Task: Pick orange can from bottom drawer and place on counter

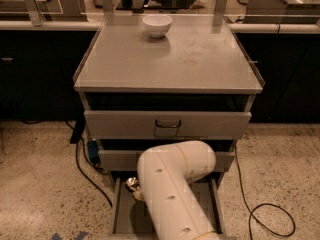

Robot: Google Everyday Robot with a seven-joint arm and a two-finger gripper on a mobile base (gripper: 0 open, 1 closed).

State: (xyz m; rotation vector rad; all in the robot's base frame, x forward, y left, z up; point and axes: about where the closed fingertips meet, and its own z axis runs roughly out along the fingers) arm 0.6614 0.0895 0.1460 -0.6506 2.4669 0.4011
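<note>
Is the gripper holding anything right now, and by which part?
Cannot tell. The gripper is hidden beneath the arm over the bottom drawer; only a shiny bit of the orange can shows at the arm's left edge.

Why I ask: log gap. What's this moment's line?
small gold-orange metal can: in open grey bottom drawer | gripper jaws: hidden behind white arm, at drawer

Overhead lighting is moderate and warm. The flat grey brushed-metal counter (200, 59) shows soft glare. The gripper is hidden behind the white rounded arm (170, 184), over the shadowed grey metal bottom drawer (118, 211).
</note>
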